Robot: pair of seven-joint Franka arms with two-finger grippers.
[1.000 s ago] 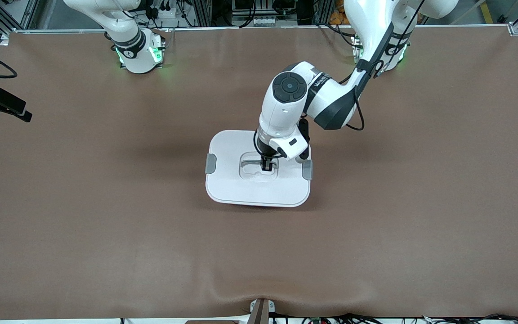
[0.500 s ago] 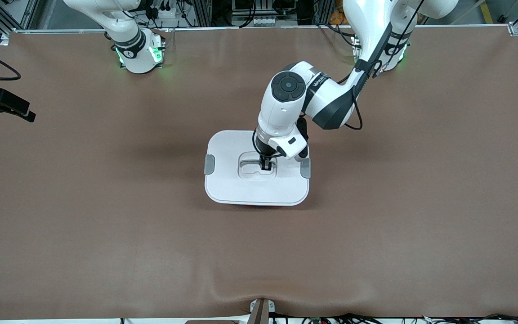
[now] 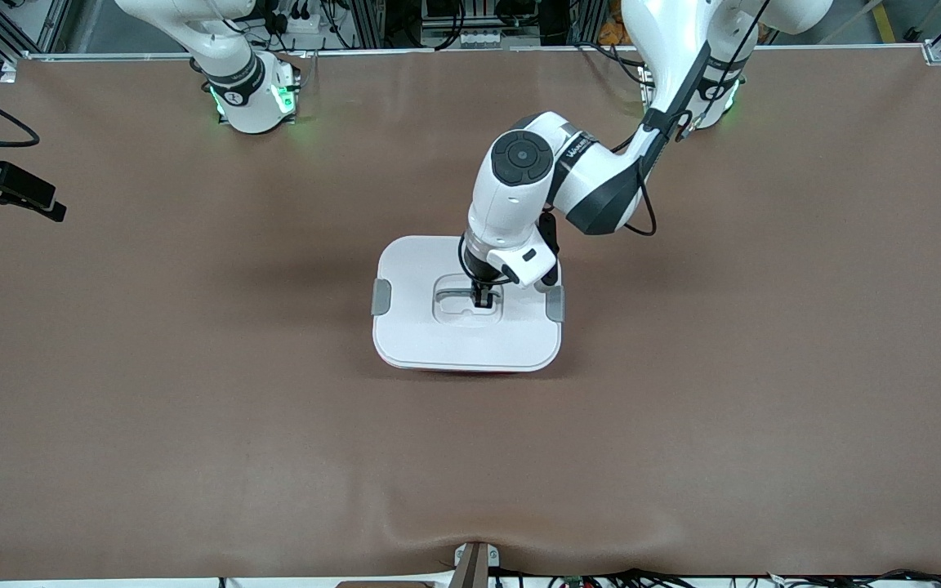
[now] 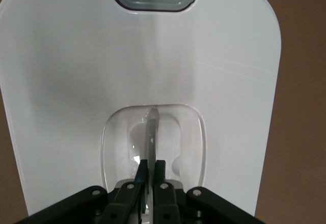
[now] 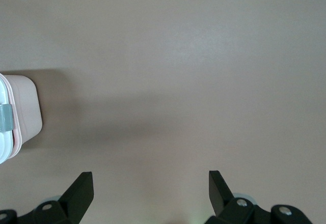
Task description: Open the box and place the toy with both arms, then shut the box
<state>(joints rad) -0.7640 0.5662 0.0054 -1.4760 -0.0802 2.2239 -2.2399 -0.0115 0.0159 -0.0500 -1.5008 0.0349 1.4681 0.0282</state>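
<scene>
Box (image 3: 446, 327) mid-counter (image 3: 193, 408), lid on. Left gripper (image 3: 483, 299) jaws pinched on the recessed handle (image 4: 152, 132). Right gripper (image 5: 147, 188) jaws wide, waiting high up, well away from the box. Toy unseen; closing looks nearly finished.

A robotics lab: two white arms (image 3: 552, 180) with green-lit bases (image 3: 254, 102) are bolted to a brown-covered table (image 3: 193, 392), with aluminium framing (image 3: 940, 37) and cable bundles (image 3: 299, 16) along the frame's top edge.

Brown table mat (image 3: 193, 408) (faintly wrinkled), metal framing (image 3: 438, 51) along its edge.
</scene>
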